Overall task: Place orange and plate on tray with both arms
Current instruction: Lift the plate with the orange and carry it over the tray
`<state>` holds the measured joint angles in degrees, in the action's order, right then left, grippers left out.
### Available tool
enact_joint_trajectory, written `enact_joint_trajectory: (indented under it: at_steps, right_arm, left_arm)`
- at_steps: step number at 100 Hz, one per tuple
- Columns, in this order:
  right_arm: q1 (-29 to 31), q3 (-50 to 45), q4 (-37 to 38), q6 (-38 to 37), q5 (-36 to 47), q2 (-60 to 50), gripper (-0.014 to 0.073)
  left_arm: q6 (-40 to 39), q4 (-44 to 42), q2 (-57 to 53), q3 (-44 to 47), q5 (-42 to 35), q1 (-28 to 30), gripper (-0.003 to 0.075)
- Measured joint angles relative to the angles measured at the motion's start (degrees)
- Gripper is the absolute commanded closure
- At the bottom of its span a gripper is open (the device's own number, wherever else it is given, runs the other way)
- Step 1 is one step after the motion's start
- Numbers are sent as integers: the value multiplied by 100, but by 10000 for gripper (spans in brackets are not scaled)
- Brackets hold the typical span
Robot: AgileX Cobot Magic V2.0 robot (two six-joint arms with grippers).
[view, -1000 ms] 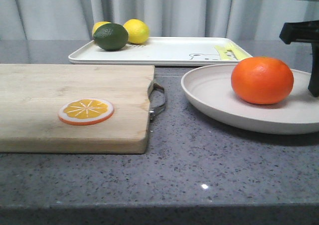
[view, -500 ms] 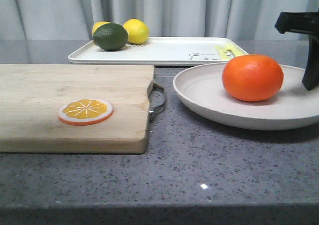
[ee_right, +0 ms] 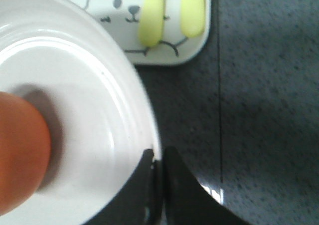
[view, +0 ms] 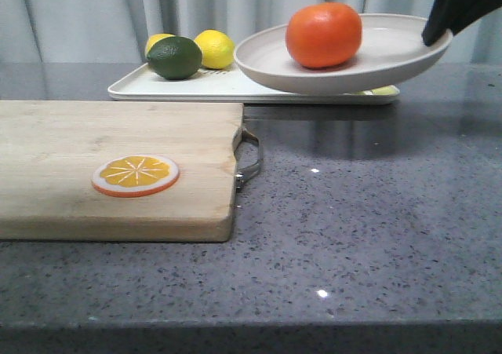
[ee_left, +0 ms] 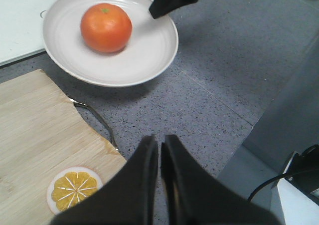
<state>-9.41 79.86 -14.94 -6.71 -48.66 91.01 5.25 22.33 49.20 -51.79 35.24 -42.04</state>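
Observation:
The off-white plate hangs in the air over the right end of the white tray, tilted slightly, with the orange resting in it. My right gripper is shut on the plate's right rim; in the right wrist view its jaws pinch the rim of the plate, and the orange lies at the edge. The tray's bear drawing and yellow-green utensils show beyond. My left gripper is shut and empty above the counter, near the cutting board's handle.
A wooden cutting board with a flat orange slice lies at the left. Two lemons and a dark green avocado sit on the tray's left end. Grey curtains close off the back.
The right gripper has lifted the plate with the orange off the counter and carried it up, back and left, so it now hovers over the tray's right end.

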Motion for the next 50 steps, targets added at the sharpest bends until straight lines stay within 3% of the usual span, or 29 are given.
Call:
enact_joint_trajectory:
  at_steps: [22, 50]
  right_arm:
    - [0, 1295, -719, 341, -137, 1016, 660]
    - [0, 3201, -794, 389, -608, 2458, 660]
  left_arm:
    - [0, -5, 0, 0, 0, 0, 713]
    - [0, -5, 0, 0, 84, 0, 713]
